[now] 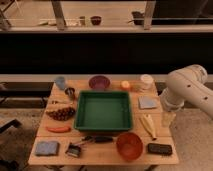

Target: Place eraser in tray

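Note:
The eraser (159, 148), a small flat black block, lies at the front right corner of the wooden table (105, 157). The large green tray (104, 110) sits empty in the middle of the table. My white arm reaches in from the right, and its gripper (168, 119) hangs over the table's right edge. The gripper is behind the eraser and to the right of the tray, touching neither.
A red-orange bowl (129, 145) sits between the eraser and a long black-handled tool (95, 140). A banana (149, 125) and a blue-grey cloth (148, 102) lie right of the tray. A purple bowl (99, 82), orange (125, 85), white container (146, 81), blue cup (60, 82), grapes (61, 113) and blue sponge (46, 147) also lie around.

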`<state>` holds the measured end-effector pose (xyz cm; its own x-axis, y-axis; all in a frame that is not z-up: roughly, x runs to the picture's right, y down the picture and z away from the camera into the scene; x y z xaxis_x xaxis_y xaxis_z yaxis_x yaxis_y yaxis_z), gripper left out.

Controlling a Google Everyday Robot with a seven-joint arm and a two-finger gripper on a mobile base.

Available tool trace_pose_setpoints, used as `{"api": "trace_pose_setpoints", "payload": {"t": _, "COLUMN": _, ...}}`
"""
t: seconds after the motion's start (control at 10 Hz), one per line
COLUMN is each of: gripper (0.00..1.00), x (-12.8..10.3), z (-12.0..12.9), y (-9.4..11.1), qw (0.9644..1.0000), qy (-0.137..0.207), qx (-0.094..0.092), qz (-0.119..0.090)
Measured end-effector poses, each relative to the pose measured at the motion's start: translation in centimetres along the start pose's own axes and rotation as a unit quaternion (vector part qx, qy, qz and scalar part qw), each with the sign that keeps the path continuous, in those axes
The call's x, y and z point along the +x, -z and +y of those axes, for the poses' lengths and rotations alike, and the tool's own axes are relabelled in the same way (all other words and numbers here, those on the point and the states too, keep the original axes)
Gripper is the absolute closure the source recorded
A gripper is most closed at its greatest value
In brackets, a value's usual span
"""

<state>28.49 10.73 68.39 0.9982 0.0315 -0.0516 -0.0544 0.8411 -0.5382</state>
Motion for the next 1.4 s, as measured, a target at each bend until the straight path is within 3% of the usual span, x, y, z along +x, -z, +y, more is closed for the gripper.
{"api": "trace_pose_setpoints", "payload": {"t": 0.2, "gripper": 0.20, "x": 0.4, "z": 0.5, "y": -0.1, "qw": 1.0000, "qy": -0.005, "qx": -0.002, "qz": -0.002}}
{"api": "trace_pose_setpoints", "payload": {"t": 0.5, "gripper": 0.20, "x": 2.3, "z": 3.4, "y": -0.7, "qw": 0.9996, "qy": -0.023, "qx": -0.011, "qz": -0.009}}
{"api": "trace_pose_setpoints", "payload": {"t": 0.8, "gripper": 0.20, "x": 1.7, "z": 3.4, "y": -1.5, "qw": 0.9995, "qy": -0.016, "qx": -0.020, "qz": -0.018}}
{"api": "trace_pose_setpoints", "payload": {"t": 1.4, "gripper": 0.20, "x": 2.0, "z": 7.2, "y": -5.3, "qw": 0.9986, "qy": -0.007, "qx": -0.045, "qz": -0.027}}
